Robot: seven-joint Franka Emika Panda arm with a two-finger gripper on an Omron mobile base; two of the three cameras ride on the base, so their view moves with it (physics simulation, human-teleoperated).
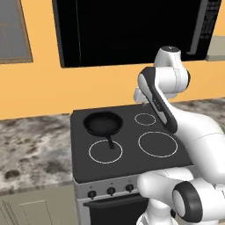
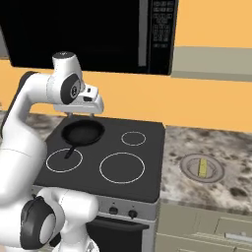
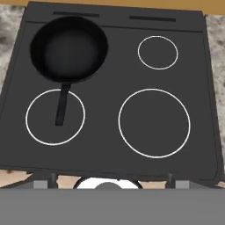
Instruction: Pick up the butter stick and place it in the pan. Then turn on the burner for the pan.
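My gripper [image 2: 84, 114] hung high above the front of the stove [image 2: 147, 172], its fingers spread wide and holding nothing. Below it the pan [image 3: 69, 48] sat on the rear left burner, its handle pointing over the front left burner [image 3: 55, 117]. The butter stick [image 2: 202, 167] lay well apart, on what seemed a grey round disc [image 2: 188, 164] on the counter to the right.

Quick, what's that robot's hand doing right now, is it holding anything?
Gripper: open and holding nothing, hanging above the stove; the butter stick lies on a grey disc on the counter.
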